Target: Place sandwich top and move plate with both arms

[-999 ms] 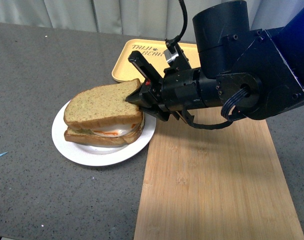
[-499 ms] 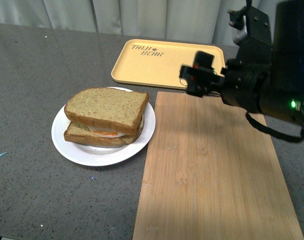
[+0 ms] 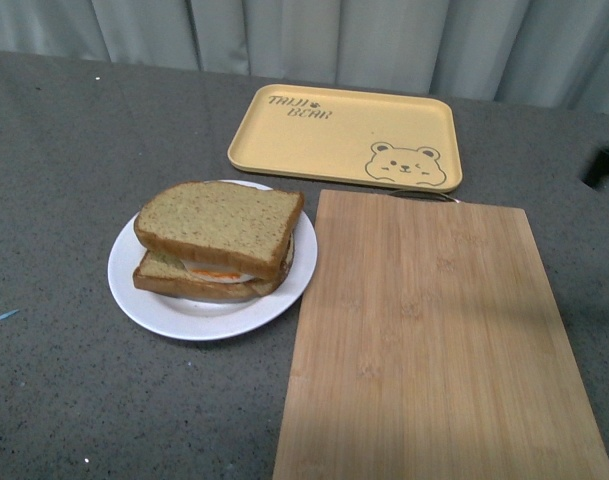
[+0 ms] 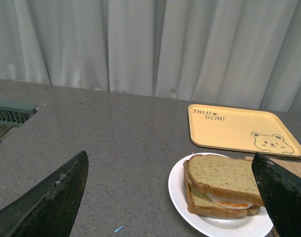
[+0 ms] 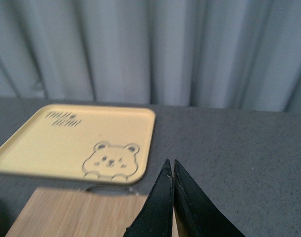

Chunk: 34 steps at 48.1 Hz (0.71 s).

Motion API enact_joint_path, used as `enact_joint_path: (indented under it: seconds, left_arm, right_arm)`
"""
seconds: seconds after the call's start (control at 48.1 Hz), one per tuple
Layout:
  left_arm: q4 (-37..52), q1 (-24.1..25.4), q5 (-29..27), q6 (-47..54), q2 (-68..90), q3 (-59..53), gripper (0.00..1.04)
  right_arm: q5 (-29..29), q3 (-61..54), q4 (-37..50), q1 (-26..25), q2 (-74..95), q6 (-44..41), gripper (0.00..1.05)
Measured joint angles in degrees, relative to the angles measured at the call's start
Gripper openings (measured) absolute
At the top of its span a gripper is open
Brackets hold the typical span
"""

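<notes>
The sandwich top (image 3: 219,222), a plain speckled slice, lies on the sandwich, over the egg and the lower slice, on the white plate (image 3: 134,300). No gripper touches it. Only the tip of my right gripper shows in the front view. In the left wrist view my left gripper (image 4: 169,155) is open and empty, its fingers (image 4: 51,197) spread wide, above the table on the near side of the sandwich top (image 4: 224,173) and plate (image 4: 180,192). My right gripper (image 5: 170,162) is shut and empty, away from the plate, near the far end of the wooden board (image 5: 66,212).
A yellow bear-print tray (image 3: 324,130) lies behind the plate. A long wooden cutting board (image 3: 424,330) lies right of the plate, touching its rim. A dark shape (image 3: 606,165) sits at the right edge. A green-grey grille (image 4: 12,111) sits far left.
My right gripper let go of the sandwich top, which now rests on the sandwich. The right arm drew back to the right and almost left the front view.
</notes>
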Motion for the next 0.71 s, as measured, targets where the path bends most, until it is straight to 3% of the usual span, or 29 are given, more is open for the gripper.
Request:
enact_joint_path:
  seconds: [0.146,0.395,0.499,0.562,0.707]
  left_arm:
    - [-0.1,0.0,-0.2,0.0,-0.1,0.0,0.98]
    - [-0.1,0.0,0.0,0.0,-0.1,0.0,0.98]
    - [-0.1,0.0,0.0,0.0,-0.1,0.0,0.98]
    - [-0.1,0.0,0.0,0.0,-0.1,0.0,0.98]
    - [-0.1,0.0,0.0,0.0,-0.1,0.0,0.98]
  right_arm:
    - [-2.1,-10.1,-4.6,-4.1,-18.1,-1.6,0.01]
    - [-5.2,-14.7,-16.5,-7.1,-34.2,-2.0,0.01]
    - [-9.7,-15.0,-23.8,-10.1,-41.0,-2.1,0.01]
    - [-9.6,-15.0,-30.1,-11.6,-47.5,-2.1,0.01]
    - [-9.7,-15.4,-35.1,-11.8,-54.2,-2.1,0.01]
